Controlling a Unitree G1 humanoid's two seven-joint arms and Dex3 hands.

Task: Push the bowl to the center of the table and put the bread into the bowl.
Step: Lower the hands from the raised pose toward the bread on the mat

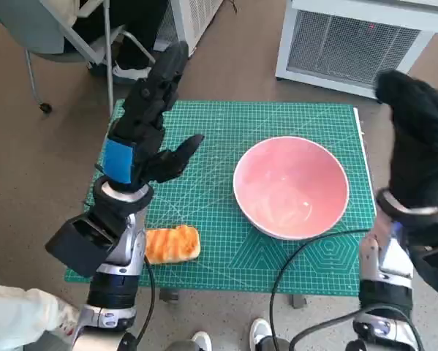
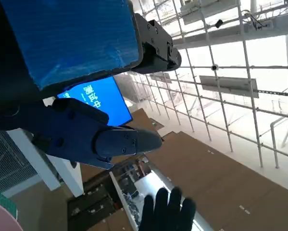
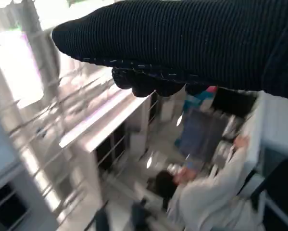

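Nearest the camera in the head view, the bread (image 1: 172,244) lies at the lower left of the frame on the green cutting mat (image 1: 204,168), close to the mat's near edge and just right of the left forearm. Nothing touches it. A little farther in, right of centre, the pink bowl (image 1: 291,187) sits upright on the mat, empty, well apart from the bread.

The left hand (image 1: 149,121) is raised above the left side of the mat, its blue-taped back facing the camera. Its fingers (image 1: 164,73) stretch out straight toward the upper part of the frame, the thumb juts right toward the bowl, and it holds nothing. The left wrist view shows the same: spread black fingers with a bright glazed ceiling and a blue screen (image 2: 98,99) behind them.

The right hand (image 1: 416,139) stands lifted at the right edge of the frame, beside the mat's right border and clear of the bowl. Nothing is in it; its fingers are hardly seen, so how far it is opened cannot be told.

Beyond the table stand a white cabinet (image 1: 357,40) at the upper right and a chair (image 1: 65,33) at the upper left. The blurred right wrist view shows a person (image 3: 216,197) in white.
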